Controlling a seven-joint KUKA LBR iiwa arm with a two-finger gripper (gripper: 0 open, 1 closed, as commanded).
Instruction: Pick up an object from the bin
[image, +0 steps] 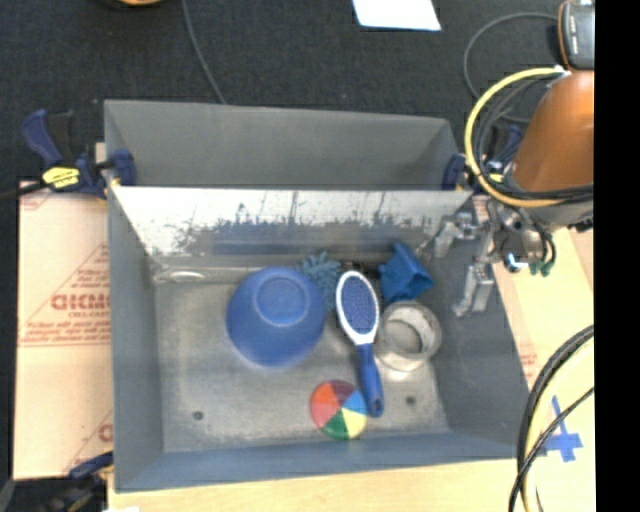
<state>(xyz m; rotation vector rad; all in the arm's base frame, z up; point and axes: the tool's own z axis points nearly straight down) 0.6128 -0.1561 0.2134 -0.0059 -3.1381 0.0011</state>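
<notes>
**Gripper at the bin's right wall, nothing held**

Camera view: The gripper (472, 280) hangs at 3 o'clock over the sloping right wall of the bin (300, 215), above and apart from the contents. Whether it is spread or pressed together cannot be told from this angle, and nothing is seen in its grasp.

The contents lie loose on the floor, gathered toward the centre and right. Nearest the gripper, at its 9 o'clock, is a crumpled blue piece (405, 272), possibly cloth. Just below that is a clear round cup (408, 335).

The blue-and-white brush (358, 335) lies flat between the cup and an upturned blue bowl (277, 318). Its long axis runs roughly 12 to 6 o'clock, head toward 12. The handle ends beside a multicoloured ball (338, 408).

Judgement: no object is yet selected, and the crumpled piece is the closest candidate.
</notes>
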